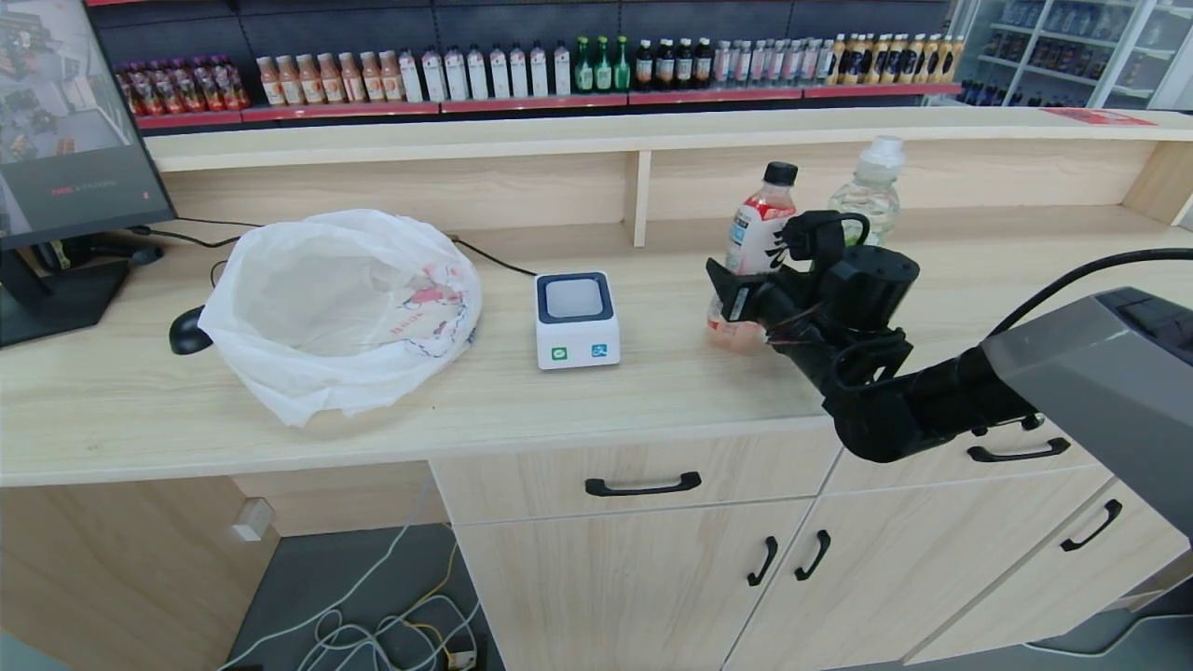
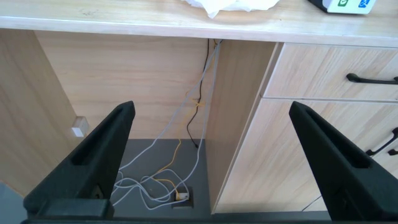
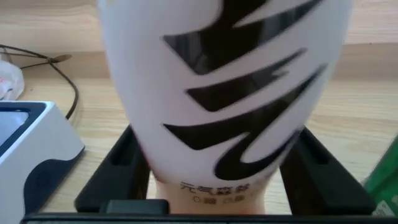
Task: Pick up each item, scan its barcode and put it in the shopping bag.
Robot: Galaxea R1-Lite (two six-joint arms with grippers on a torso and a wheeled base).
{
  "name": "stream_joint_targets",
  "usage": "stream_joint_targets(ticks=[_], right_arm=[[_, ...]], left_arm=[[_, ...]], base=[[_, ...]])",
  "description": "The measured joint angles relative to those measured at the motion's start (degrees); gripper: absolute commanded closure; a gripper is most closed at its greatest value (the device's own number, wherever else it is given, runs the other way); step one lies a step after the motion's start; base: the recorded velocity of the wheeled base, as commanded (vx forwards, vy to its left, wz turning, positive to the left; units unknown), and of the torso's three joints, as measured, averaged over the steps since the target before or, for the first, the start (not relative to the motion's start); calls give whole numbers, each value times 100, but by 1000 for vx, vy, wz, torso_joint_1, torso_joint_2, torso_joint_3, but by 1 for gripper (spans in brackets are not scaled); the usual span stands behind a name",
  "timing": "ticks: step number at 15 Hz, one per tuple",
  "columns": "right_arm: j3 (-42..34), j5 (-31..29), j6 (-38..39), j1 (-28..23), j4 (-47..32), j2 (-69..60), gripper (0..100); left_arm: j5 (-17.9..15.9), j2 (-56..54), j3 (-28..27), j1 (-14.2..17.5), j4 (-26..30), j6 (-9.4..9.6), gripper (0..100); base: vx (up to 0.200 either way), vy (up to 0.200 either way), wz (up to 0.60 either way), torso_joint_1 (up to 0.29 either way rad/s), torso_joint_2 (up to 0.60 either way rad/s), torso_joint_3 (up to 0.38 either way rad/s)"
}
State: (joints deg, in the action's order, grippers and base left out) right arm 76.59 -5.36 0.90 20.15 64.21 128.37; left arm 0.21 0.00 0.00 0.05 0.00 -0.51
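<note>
A pink drink bottle (image 1: 757, 244) with a black cap and a white label stands on the wooden counter (image 1: 652, 391) right of centre. My right gripper (image 1: 746, 312) is closing on its lower body; in the right wrist view the bottle (image 3: 230, 93) sits between the two black fingers (image 3: 115, 168). A clear bottle (image 1: 869, 194) with a white cap stands just behind it. The white scanner box (image 1: 577, 320) sits mid-counter, and the open white shopping bag (image 1: 340, 303) lies left of it. My left gripper (image 2: 211, 162) hangs open in front of the counter edge, a little above the counter top.
A monitor (image 1: 70, 121) stands at the counter's far left, with a black mouse (image 1: 189, 331) beside the bag. A raised wooden shelf (image 1: 652, 140) runs along the back. Drawers and cabinet doors (image 1: 643, 485) lie below, with cables (image 2: 168, 180) on the floor.
</note>
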Motion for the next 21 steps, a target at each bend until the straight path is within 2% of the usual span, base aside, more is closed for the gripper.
stream_joint_targets(ticks=[15,17,21], right_arm=[[-39,-11,-30,29,-372,-577,100],[-322,-16,-85,63,-375,-911,100],[-1421,-35,-177,252,-352,-1796,100]], left_arm=[[0,0,0,2,0,0,0],[1,0,0,-2,0,0,0],[0,0,0,0,0,0,0]], base=[[0,0,0,0,0,0],[0,0,0,0,0,0],[0,0,0,0,0,0]])
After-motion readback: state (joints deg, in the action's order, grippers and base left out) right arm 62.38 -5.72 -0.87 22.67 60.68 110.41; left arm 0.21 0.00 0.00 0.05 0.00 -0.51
